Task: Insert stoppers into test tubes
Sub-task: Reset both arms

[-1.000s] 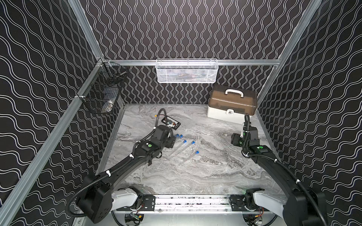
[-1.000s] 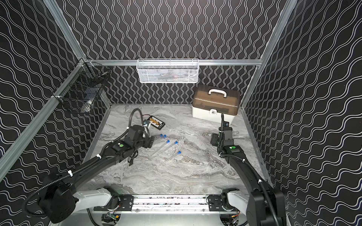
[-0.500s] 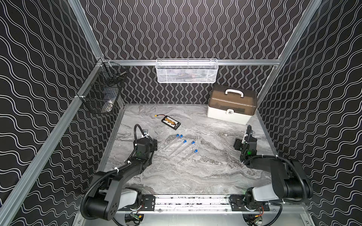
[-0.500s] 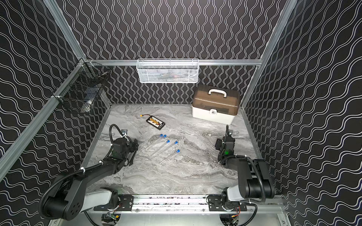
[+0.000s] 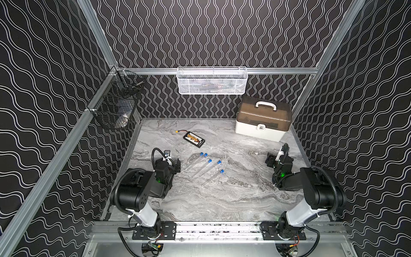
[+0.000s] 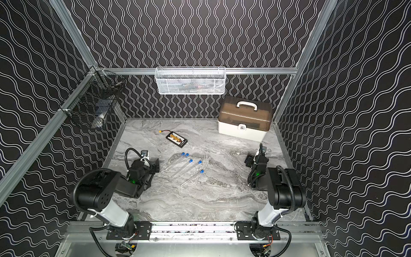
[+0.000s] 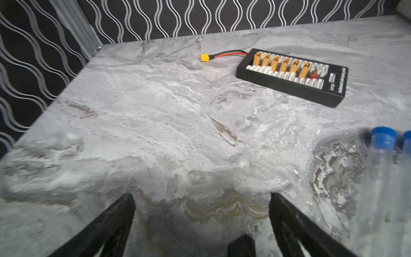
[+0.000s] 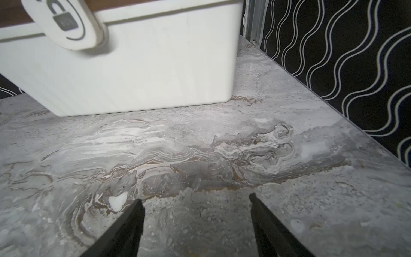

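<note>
Several clear test tubes (image 5: pixel 201 166) (image 6: pixel 182 167) lie side by side mid-table in both top views, each with a blue stopper (image 5: pixel 219 162) (image 6: pixel 200 162) at its far end. The left wrist view shows two of them at its edge, a stopper (image 7: pixel 383 136) seated on a tube (image 7: pixel 378 178). My left gripper (image 5: pixel 176 165) (image 6: pixel 156 165) (image 7: pixel 202 198) sits low just left of the tubes, open and empty. By the right wall, well clear of the tubes, my right gripper (image 5: pixel 270 159) (image 6: pixel 249 160) (image 8: pixel 195 199) is open and empty over bare marble.
A black-and-yellow battery board (image 5: pixel 194 139) (image 7: pixel 291 76) with a red-wired yellow connector (image 7: pixel 204 57) lies behind the tubes. A white box with a brown lid (image 5: pixel 263 119) (image 8: pixel 133 66) stands back right, close ahead of my right gripper. A white basket (image 5: pixel 212 81) and a black basket (image 5: pixel 117 106) hang on the walls.
Both arms have drawn back toward the front rail and folded up. My left gripper has left the spot by the battery board and tubes; the right one slid back a little.
</note>
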